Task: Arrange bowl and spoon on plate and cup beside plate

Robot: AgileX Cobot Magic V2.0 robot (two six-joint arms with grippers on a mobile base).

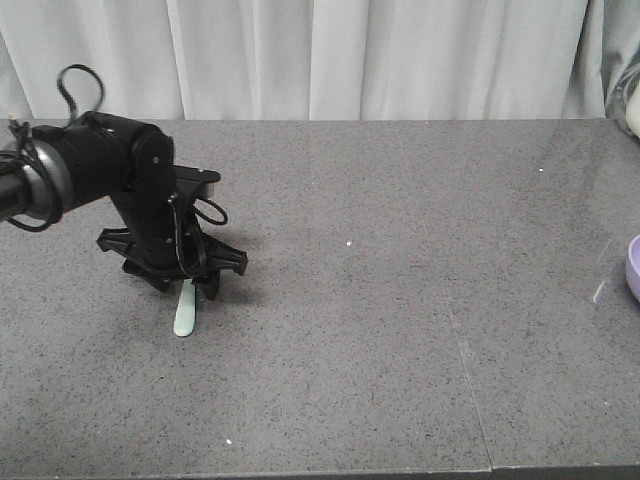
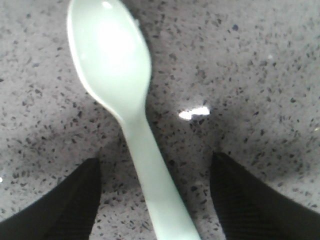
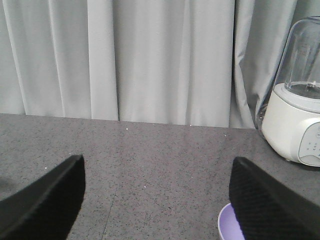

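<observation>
Mint-white spoon (image 2: 131,125) sits inside our wide-open, empty left end effector (image 2: 155,165); we judge closing on its handle comes next.

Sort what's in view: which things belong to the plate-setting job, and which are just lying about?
Job:
- spoon, flat on the table, handle between the fingers of the open left gripper
- bowl, only its edge showing at far right
- the plate and cup are out of view

Lying about:
- white blender-like appliance with a clear jar
- curtain
</observation>
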